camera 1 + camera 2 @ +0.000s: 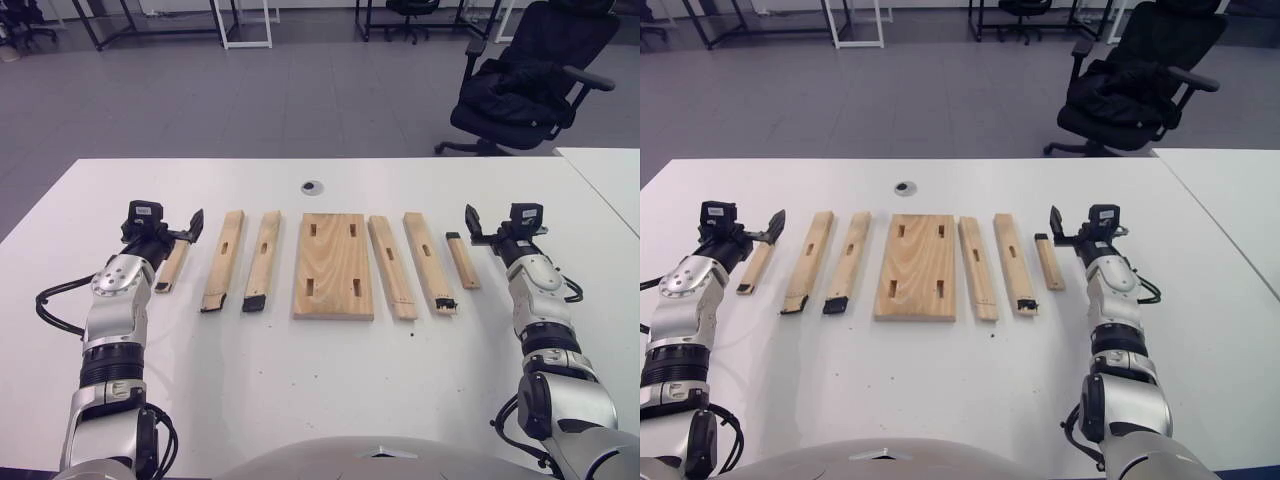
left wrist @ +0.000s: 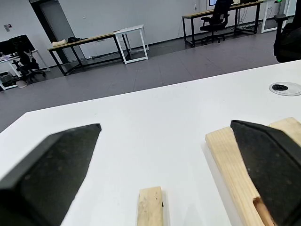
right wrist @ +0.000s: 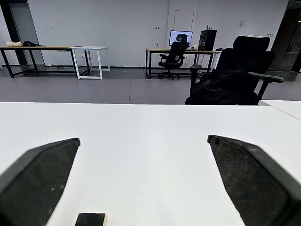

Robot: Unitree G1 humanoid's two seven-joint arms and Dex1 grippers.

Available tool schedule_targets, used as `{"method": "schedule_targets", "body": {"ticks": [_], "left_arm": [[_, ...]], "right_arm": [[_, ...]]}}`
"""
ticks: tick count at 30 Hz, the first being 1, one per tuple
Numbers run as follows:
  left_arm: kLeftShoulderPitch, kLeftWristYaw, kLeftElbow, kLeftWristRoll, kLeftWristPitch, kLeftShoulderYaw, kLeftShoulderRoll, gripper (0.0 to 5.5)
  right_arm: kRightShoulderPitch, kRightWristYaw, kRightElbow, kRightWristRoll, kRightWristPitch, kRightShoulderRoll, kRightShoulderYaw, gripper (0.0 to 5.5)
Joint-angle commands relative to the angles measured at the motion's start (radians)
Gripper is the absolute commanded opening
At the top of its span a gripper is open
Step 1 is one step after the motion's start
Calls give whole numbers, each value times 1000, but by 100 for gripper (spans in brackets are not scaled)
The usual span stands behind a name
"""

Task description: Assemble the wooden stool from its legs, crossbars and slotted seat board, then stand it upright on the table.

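Pine bits all lie loose and flat on the white table (image 1: pixel 320 390), so it's a first pick-up, imo. The left gripper (image 2: pixel 165 129) hovers over the left crossbar (image 1: pixel 170 270). The right gripper (image 3: pixel 143 139) is near the far end of the right crossbar (image 1: pixel 462 262). Both w/ jaws apart. Best to drop square and pinch across the narrow width, mid-length, so nothing swings. Biggest, the seat board (image 1: pixel 333 265), sits centre, slots up, long axis running away from the robot. The legs (image 1: pixel 224 258), two per side, lie approx parallel to it, w/ crossbars outermost, same heading.

One seat board (image 1: pixel 333 265), four legs (image 1: pixel 224 258), two crossbars (image 1: pixel 462 262).
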Motion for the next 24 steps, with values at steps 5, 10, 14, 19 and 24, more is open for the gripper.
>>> {"method": "schedule_targets", "body": {"ticks": [5, 10, 14, 19, 24], "left_arm": [[30, -36, 44, 8, -1, 6, 40, 508], [60, -55, 71, 13, 15, 2, 48, 508], [84, -56, 82, 29, 2, -10, 46, 508], [92, -53, 103, 32, 15, 2, 53, 508], [97, -65, 138, 32, 38, 0, 59, 443]], "right_arm": [[-9, -3, 4, 1, -4, -7, -1, 507], [-16, 0, 16, -2, -2, -10, 1, 507], [-20, 2, 20, -5, -1, -11, 4, 507], [-22, 1, 28, -9, -1, -10, 8, 507], [-17, -2, 25, -11, -1, -9, 12, 507]]}}
